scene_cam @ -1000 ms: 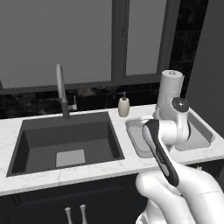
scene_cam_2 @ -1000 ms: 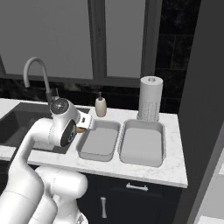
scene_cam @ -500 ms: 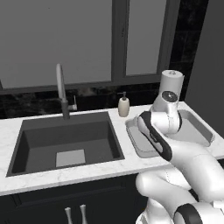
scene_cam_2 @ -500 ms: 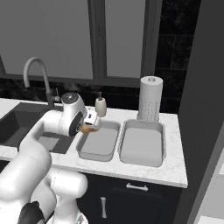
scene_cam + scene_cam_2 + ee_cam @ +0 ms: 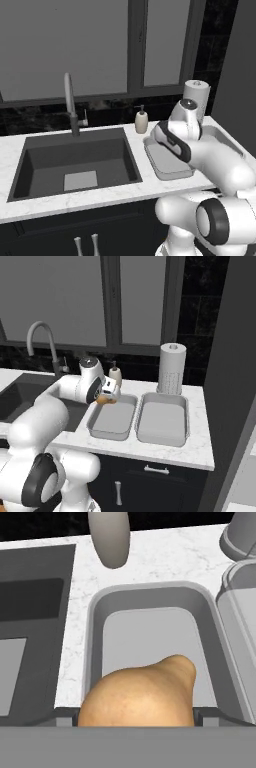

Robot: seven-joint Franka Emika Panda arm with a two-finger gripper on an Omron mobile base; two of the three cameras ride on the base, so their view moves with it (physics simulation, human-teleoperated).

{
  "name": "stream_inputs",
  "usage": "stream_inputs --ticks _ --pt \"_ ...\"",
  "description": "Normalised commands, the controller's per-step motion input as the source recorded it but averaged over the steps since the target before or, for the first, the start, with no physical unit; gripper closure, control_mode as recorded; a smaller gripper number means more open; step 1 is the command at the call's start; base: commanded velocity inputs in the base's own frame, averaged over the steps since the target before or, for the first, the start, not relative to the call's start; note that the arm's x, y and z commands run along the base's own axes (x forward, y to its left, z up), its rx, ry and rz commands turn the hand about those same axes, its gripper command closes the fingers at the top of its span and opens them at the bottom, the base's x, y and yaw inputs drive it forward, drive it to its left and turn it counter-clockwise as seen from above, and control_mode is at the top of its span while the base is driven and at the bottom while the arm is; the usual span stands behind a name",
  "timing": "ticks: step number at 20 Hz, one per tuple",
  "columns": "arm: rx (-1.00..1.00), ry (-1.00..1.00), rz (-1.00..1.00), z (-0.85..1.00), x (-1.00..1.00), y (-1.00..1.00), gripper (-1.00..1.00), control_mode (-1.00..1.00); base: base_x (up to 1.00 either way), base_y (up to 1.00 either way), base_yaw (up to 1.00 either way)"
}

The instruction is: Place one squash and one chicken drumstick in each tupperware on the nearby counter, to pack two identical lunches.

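We hold the tan squash (image 5: 142,694) between our gripper's (image 5: 107,396) fingers, spread wide around it, above the left tupperware (image 5: 95,642). The right tupperware (image 5: 162,423) sits just beside it on the white counter (image 5: 200,448). A soap bottle (image 5: 110,537) stands beyond the left tray, and the sink (image 5: 75,160) lies to its left.
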Motion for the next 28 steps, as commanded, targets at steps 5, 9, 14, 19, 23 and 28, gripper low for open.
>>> stream_inputs --ticks 5,9,14,19,23,28 --pt "0.0 0.02 0.0 -0.53 0.31 -0.11 1.0 -1.0 0.0 0.0 0.0" --pt "0.0 0.08 0.0 -0.56 0.28 -0.06 1.0 -1.0 0.0 0.0 0.0" --pt "0.0 0.05 0.0 -0.44 0.21 0.0 1.0 -1.0 0.0 0.0 0.0" --pt "0.0 0.01 0.0 -0.38 0.23 0.0 1.0 -1.0 0.0 0.0 0.0" --pt "0.0 0.0 0.0 -0.34 0.19 0.0 1.0 -1.0 0.0 0.0 0.0" --pt "0.0 0.0 0.0 -0.34 0.14 0.0 -1.0 -1.0 0.0 0.0 0.0"
